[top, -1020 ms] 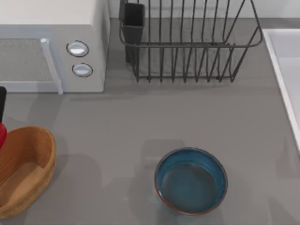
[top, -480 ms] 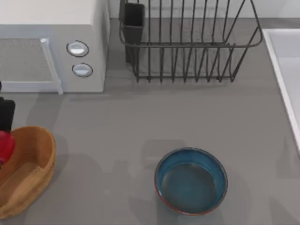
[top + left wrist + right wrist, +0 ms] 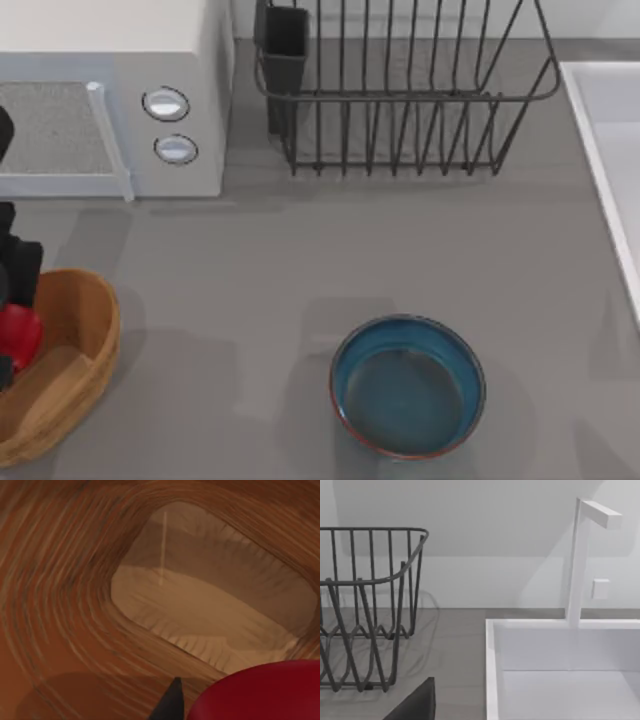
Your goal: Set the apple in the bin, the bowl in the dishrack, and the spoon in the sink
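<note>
1. left gripper (image 3: 12,330) at 9 o'clock, fingers clamped on the apple (image 3: 20,335), over the bin (image 3: 75,400).
2. apple step's in hand; next up, i'd guess: lower a bit, let go.
3. bowl (image 3: 408,385) waits at 6 o'clock.

Glossy red apple (image 3: 18,335) over the left end of the oval tan-orange wooden bin (image 3: 85,355), at the table's left edge; the bin's hollow lies beneath the apple (image 3: 260,692) in the left wrist view. Blue bowl (image 3: 408,386), upright, on the table at front centre. Dark wire dishrack (image 3: 400,90) at the rear. Pale sink (image 3: 600,150) along the right edge
</note>
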